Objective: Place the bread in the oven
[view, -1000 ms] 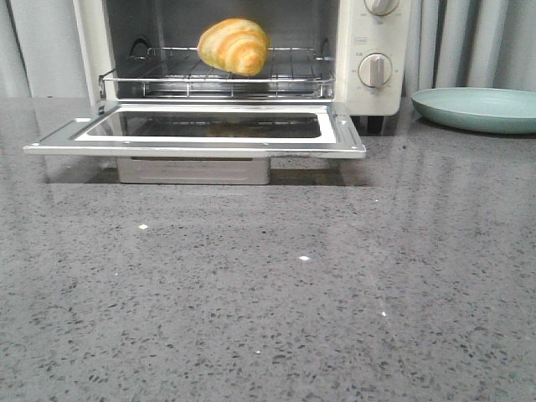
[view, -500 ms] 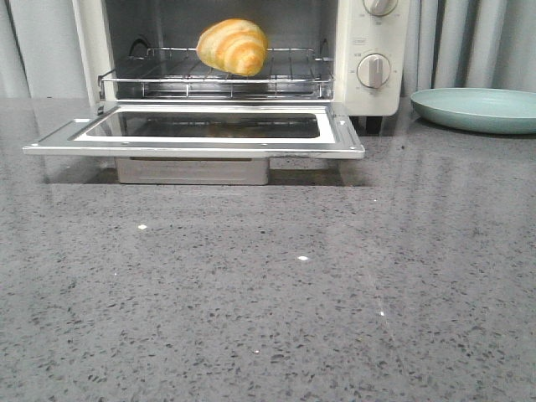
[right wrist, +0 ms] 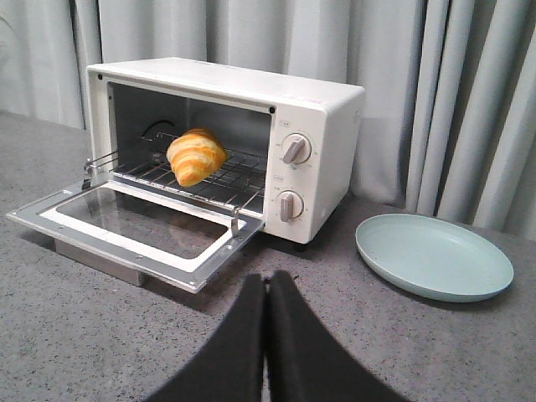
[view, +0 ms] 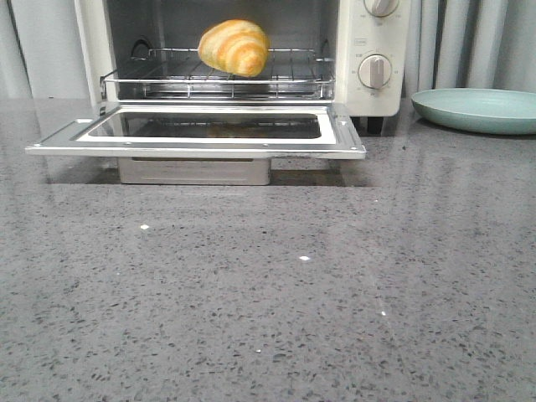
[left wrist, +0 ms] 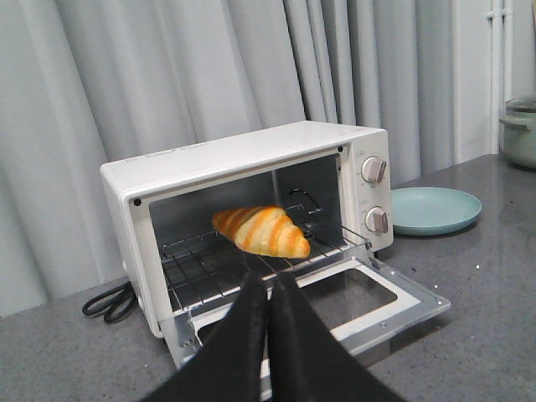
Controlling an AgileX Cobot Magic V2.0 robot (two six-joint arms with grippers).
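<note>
Bread [view: 234, 48] on rack inside open oven [view: 373, 50].
Left hand [left wrist: 268, 289] and right hand [right wrist: 267, 289] both closed, empty.

Grey speckled stone countertop [view: 268, 318], pale pleated curtains [right wrist: 469, 100] behind, possibly a wall strip at far edge

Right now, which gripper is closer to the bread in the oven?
Left. The left gripper, shut, sits just before the open door, facing the bread on the rack. The right gripper, also shut, is back on the counter toward the plate.
</note>
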